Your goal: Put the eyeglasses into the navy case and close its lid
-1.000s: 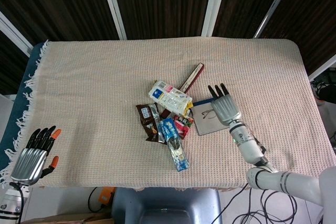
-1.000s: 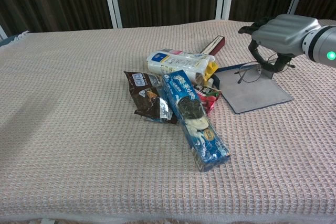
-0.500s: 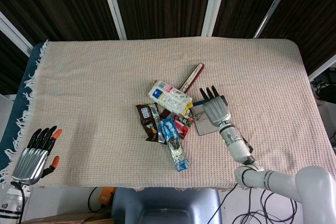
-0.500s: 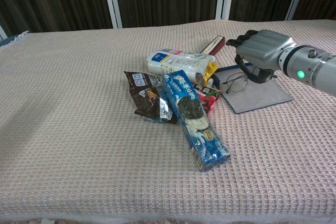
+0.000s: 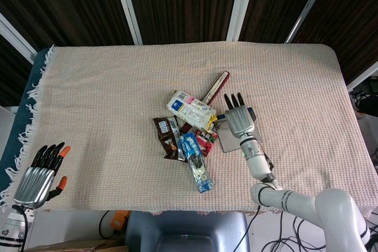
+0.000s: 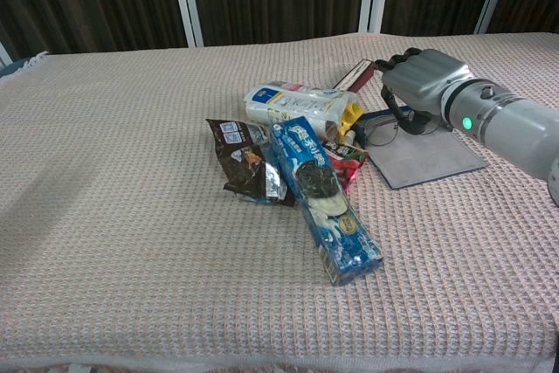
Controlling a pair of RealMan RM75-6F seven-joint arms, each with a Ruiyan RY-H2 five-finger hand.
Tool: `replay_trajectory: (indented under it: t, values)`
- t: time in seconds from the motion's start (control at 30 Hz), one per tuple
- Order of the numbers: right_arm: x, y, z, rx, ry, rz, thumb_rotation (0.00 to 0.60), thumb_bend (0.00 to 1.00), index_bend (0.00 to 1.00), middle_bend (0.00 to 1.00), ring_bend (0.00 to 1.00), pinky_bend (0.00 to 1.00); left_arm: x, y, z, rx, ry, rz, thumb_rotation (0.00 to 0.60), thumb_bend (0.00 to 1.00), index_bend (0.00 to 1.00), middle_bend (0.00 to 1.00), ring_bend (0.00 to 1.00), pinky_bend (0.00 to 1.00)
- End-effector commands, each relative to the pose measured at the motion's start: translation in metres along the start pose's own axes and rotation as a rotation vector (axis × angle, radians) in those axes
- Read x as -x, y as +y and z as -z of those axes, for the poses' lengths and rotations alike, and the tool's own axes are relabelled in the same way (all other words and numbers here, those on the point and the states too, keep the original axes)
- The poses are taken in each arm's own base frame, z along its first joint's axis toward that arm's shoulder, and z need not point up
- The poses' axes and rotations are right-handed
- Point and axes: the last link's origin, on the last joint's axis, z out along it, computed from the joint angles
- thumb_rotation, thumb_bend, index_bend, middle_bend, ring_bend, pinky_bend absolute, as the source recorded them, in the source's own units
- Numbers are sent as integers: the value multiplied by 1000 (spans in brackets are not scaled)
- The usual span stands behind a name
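Over the last second the right hand (image 6: 422, 79) has swung from the 3 o'clock side of the navy case (image 6: 434, 156) toward 10 o'clock, carrying the eyeglasses (image 6: 382, 127) with it. The case lies open and flat on the table (image 5: 106, 98), and the glasses hang at its 9 o'clock edge, close to the yellow snack bag (image 6: 297, 104). In the chest view the fingers curl down around the far part of the frame, so I judge the hand to be gripping the glasses, though the contact itself is hidden. That shift takes the glasses off the middle of the case, so they need bringing back over it before the lid can close. The left hand (image 5: 40, 176) hangs empty, fingers apart, at 8 o'clock off the table.
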Motion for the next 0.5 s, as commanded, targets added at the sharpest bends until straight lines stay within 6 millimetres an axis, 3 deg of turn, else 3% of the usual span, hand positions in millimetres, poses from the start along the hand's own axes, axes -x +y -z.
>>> replay_trajectory:
  t: [0.03,0.5]
  values:
    - [0,-3,-2,1,0,1,600,603,716,72,0,0,0,0,0,1,0,0,600,423,0,0,0,27]
    - [-1,-14,-7,-20,21,-4,600,604,621,76,0,0,0,0,-1,-1,-4,-1,600,423,0,0,0,31]
